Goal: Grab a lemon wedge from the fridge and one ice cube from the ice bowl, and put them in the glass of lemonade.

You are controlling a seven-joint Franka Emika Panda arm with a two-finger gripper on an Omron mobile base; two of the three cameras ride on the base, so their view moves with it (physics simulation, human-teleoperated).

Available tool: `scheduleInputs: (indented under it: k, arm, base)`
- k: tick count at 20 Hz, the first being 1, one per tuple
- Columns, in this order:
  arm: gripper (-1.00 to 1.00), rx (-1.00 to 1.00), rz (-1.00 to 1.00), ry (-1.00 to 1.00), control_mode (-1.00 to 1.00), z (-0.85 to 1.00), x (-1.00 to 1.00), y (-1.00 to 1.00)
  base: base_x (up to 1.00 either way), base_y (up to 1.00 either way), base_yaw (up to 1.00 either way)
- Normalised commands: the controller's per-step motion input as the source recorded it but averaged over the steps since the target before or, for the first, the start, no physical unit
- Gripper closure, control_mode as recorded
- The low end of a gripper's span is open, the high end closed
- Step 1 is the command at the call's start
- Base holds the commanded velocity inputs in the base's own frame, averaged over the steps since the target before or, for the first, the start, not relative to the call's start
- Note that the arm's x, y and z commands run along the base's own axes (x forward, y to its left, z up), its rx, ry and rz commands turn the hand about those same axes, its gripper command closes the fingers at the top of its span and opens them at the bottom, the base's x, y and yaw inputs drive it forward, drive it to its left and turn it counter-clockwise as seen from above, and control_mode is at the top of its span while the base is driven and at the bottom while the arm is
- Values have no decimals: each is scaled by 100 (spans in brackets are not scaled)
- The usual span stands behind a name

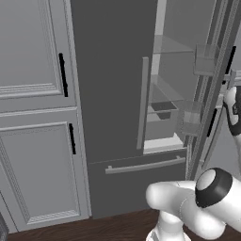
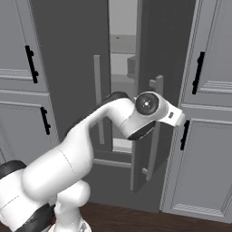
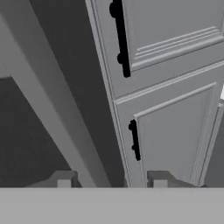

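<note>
In my hand view the claw [image 3: 112, 180] has its two fingertips [image 3: 64, 179] standing apart with nothing between them, pointed at a pale panelled cabinet [image 3: 175, 127] with short black handles [image 3: 135, 140]; a dark fridge door edge runs diagonally just left of it. From the left base view I see the fridge [image 1: 113, 94] straight ahead, right door swung open, left door shut with its long pale bar handle [image 1: 142, 103]. Inside sit pale shelves [image 1: 164, 89] and a clear bin [image 1: 163, 110]; door bins [image 1: 205, 59] hang on the open door. The lower drawer [image 1: 141, 181] is closed.
</note>
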Motion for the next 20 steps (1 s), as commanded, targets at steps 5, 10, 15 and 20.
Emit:
scheduleInputs:
  k: [5, 10, 15, 20]
  arm:
    - [-100, -14, 0, 0, -100, 66, -34, 57]
    - [-100, -48, -5, 19, -100, 48, 52, 95]
    - [-100, -59, -3, 29, -100, -3, 82, 98]
    - [-100, -48, -3, 38, -100, -15, 55, 62]
  base:
    - [0, 0, 0]
    - [0, 0, 0]
    - [0, 0, 0]
    - [0, 0, 0]
